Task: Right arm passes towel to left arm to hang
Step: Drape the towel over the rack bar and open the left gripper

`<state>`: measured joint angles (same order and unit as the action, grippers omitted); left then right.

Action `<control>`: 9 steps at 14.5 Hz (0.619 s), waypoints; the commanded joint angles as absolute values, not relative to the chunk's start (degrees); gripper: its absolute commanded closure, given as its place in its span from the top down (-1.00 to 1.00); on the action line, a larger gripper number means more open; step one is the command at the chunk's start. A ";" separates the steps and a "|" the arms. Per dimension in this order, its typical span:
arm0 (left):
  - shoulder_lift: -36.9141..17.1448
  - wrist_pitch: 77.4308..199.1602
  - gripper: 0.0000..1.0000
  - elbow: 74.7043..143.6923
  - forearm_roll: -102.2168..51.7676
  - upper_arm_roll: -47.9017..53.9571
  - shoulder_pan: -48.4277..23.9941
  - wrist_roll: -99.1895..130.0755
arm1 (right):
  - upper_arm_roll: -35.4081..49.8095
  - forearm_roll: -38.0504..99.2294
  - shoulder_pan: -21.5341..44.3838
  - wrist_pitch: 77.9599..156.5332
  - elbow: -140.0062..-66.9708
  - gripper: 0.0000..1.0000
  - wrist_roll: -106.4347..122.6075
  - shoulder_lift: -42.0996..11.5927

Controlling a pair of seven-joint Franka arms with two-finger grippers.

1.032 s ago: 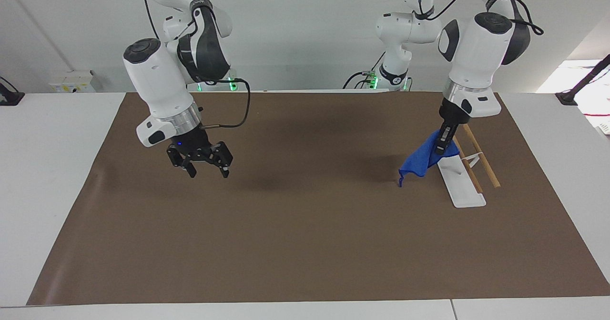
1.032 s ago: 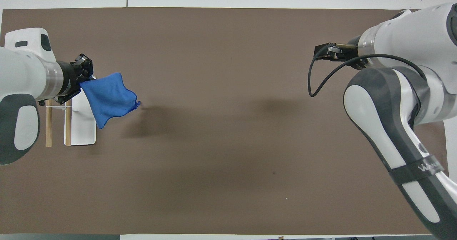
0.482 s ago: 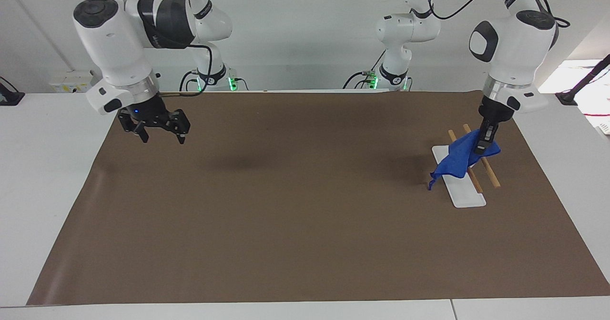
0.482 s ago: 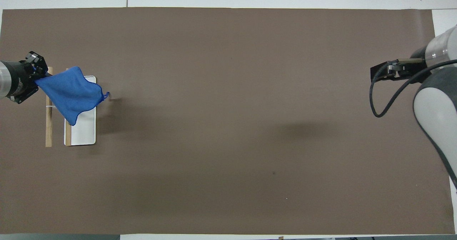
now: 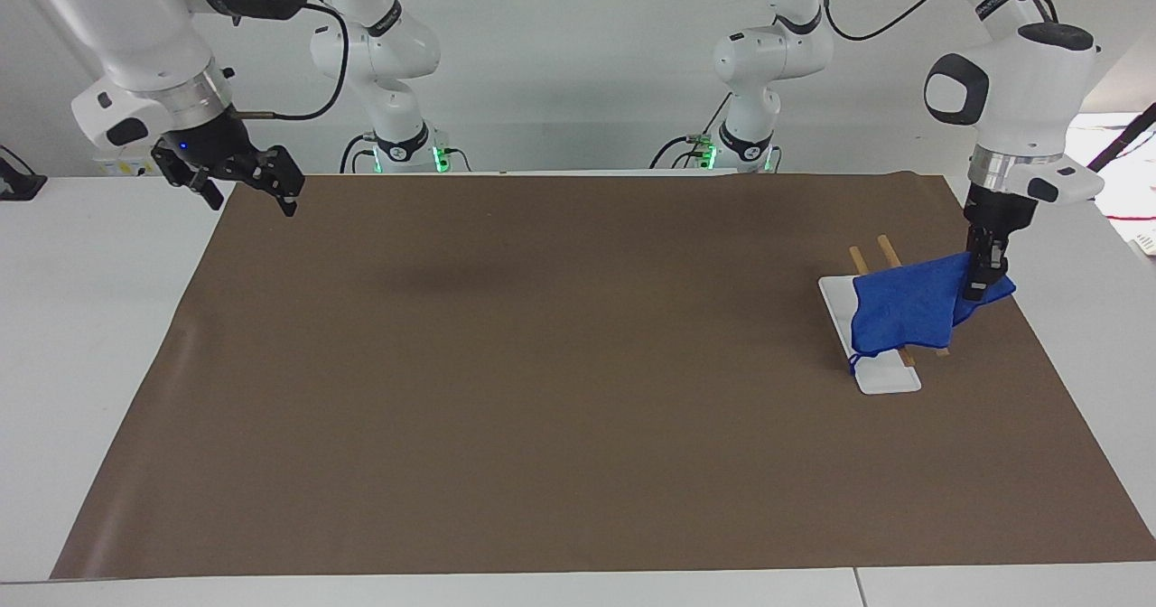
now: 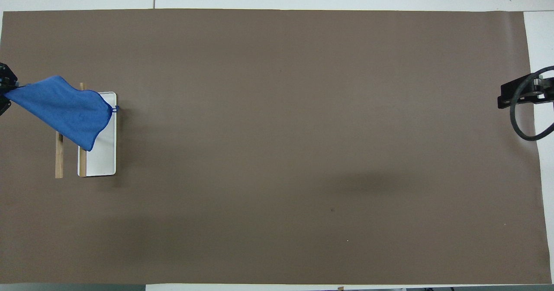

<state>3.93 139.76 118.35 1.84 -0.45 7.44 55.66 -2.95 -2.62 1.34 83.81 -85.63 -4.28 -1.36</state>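
The blue towel (image 5: 908, 311) hangs from my left gripper (image 5: 977, 289), which is shut on one of its corners. The towel lies draped across the two wooden rails (image 5: 889, 249) of a small rack with a white base (image 5: 883, 374), at the left arm's end of the table. In the overhead view the towel (image 6: 65, 109) covers part of the rails (image 6: 59, 156) and the base (image 6: 103, 152); the left gripper (image 6: 3, 88) only just shows at the edge. My right gripper (image 5: 250, 199) is open and empty, raised over the mat's corner at the right arm's end; it also shows in the overhead view (image 6: 515, 96).
A brown mat (image 5: 578, 408) covers most of the white table (image 5: 90, 336). Both arm bases stand at the robots' edge of the table. A black cable (image 6: 526, 126) loops from the right wrist.
My left gripper has carried the towel outward over the rack, so the towel now lies across the rails. My right gripper has risen and pulled back toward its own end of the table.
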 commanded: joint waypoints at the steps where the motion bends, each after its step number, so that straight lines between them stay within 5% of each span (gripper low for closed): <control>1: 4.31 145.79 -1.00 121.98 0.18 0.09 10.01 55.90 | -2.72 -2.90 0.79 83.67 -90.95 1.00 -4.04 1.92; 9: 2.46 152.30 -1.00 127.78 0.17 0.09 13.70 55.90 | -2.20 -2.81 1.49 82.98 -90.27 1.00 -3.69 2.11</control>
